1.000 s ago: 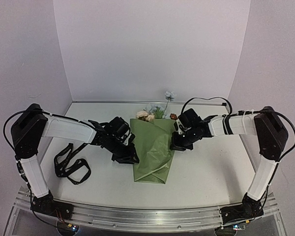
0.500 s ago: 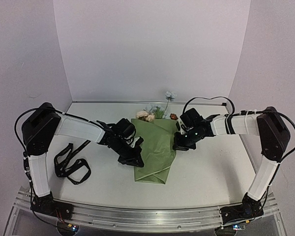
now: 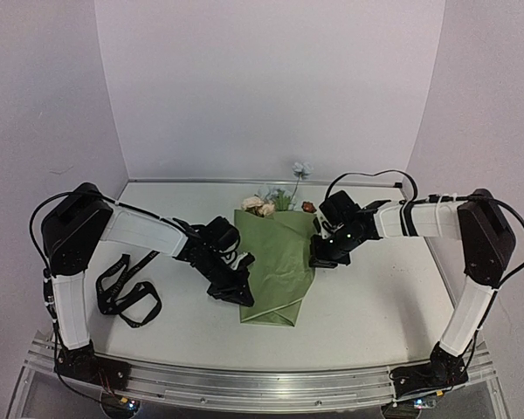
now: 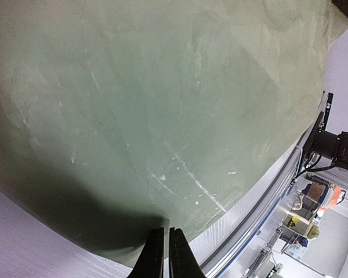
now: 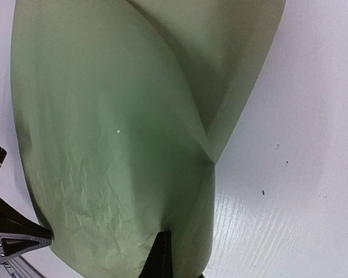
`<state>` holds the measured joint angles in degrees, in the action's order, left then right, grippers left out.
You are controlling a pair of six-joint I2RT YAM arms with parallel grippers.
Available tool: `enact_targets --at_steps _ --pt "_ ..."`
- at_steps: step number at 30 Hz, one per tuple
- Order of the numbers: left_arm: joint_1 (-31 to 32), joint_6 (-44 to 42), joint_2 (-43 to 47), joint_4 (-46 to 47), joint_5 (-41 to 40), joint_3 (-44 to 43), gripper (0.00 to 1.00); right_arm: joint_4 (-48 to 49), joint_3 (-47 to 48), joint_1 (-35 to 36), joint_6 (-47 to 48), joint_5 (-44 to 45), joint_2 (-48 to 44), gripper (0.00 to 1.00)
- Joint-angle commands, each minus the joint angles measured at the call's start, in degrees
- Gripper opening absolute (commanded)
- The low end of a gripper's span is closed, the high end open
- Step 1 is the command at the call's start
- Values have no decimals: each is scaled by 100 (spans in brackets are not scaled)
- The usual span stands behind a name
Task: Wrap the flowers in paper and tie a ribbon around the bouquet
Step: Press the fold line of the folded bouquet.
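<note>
While both arms flank the bouquet (image 3: 275, 266), each gripper pinches its paper (image 5: 104, 145) edge.

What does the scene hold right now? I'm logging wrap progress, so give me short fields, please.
paper: olive-green paper folded into a cone on the table, narrow end toward the arms
flowers: flowers showing above the wide far end
ribbon: black ribbon loose on the table, left of the cone, not tied
left end effector: shut on the paper's left edge
right end effector: shut on the paper's right edge
</note>
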<state>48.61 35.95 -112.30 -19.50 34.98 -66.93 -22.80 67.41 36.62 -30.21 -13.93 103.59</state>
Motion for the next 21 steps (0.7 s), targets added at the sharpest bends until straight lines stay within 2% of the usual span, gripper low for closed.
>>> enact_targets --at_steps 1,14,21 --pt "32 -54 396 38 241 204 10 -329 271 -16 110 220 -124 2" --pt "123 56 109 575 286 609 10 -476 404 1 66 135 -126 4" --pt "166 118 72 535 152 617 9 -756 472 131 -136 83 -525 38"
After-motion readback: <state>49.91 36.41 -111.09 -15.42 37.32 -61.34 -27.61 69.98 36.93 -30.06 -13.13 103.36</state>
